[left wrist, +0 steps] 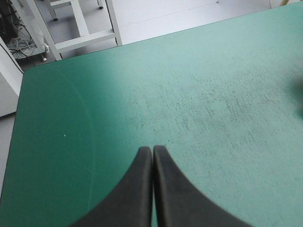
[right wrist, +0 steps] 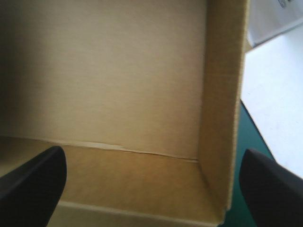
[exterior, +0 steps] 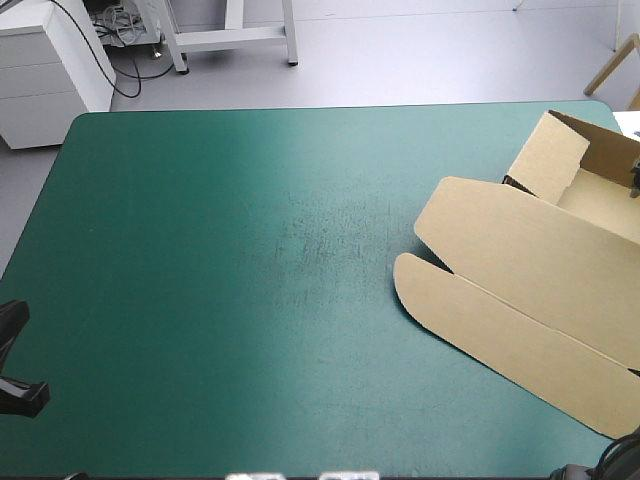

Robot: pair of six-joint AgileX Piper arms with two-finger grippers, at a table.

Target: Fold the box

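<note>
Box on table's right side, partly off the right edge. Brown corrugated board, matte. Walls are up at the far-right corner. Lid panel and rounded tuck flap lie flat, reaching toward table middle. Long creases run diagonally, from mid-table toward the near-right corner. Teal-green cover bare elsewhere, scuffed in the centre. Left arm is only a black shape at the near-left edge, well apart from the box. The right side is clearly nearer.

Left wrist view: left gripper pinched together, black fingers meeting in one arch, nothing held. Only cover ahead, lightly speckled. No box in this view.

Right wrist view: right gripper spread wide, one finger at each corner, holding nothing. Box fills the space between and ahead of them. A flat inner panel shows, with a ragged crease running across between the fingers. An upright wall stands just inside one finger, with a sliver of cover past it. Contact with the board can't be judged.

Judgement: early stage, walls up, lid open. The next move looks like the right gripper's, since it is already over the tray end. The left would have to cross the table to help.
</note>
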